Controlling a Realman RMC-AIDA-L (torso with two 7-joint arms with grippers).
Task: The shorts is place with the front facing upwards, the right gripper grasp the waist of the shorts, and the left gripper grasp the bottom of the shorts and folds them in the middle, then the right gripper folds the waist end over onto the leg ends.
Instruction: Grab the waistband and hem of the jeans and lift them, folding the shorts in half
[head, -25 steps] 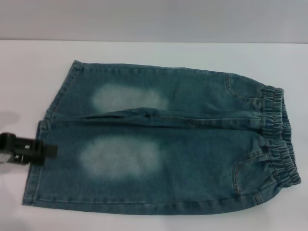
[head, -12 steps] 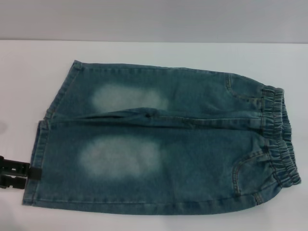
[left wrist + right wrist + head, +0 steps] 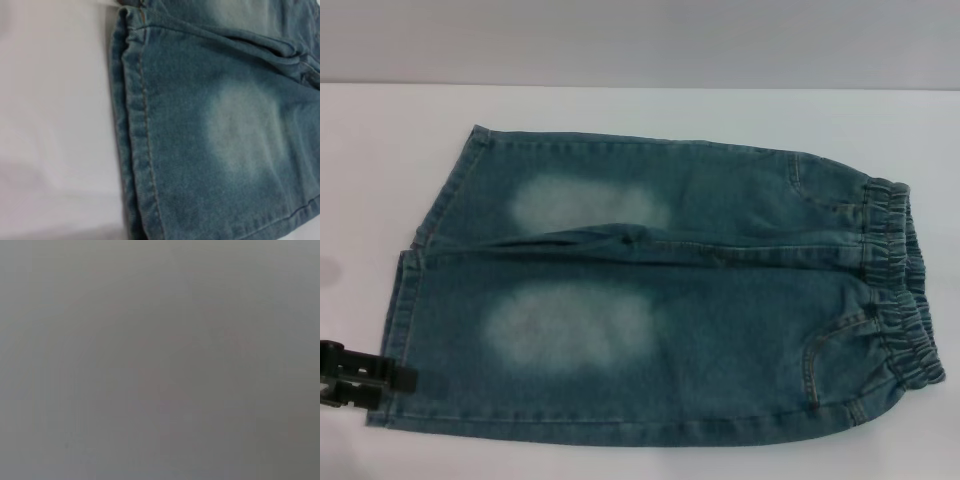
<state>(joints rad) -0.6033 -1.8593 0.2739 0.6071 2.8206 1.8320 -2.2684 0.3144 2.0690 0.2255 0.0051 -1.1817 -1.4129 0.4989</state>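
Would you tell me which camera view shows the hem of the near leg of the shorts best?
The left wrist view: the near-leg hem runs down the picture left of the middle, its stitching line plain. The head view shows the same hem as a thin edge, with the left pincer at its lower corner. The right wrist view shows only blank grey.

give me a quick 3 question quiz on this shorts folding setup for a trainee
1. True or false: the shorts lie flat with the waistband toward the robot's right.
2. Which part of the shorts is the left gripper nearest? A) waistband B) hem of the near leg C) crotch seam
3. Fill in: the right gripper is ____ in the head view.

Key: 1 true. 2 B. 3 absent; its wrist view shows only a plain grey blur.
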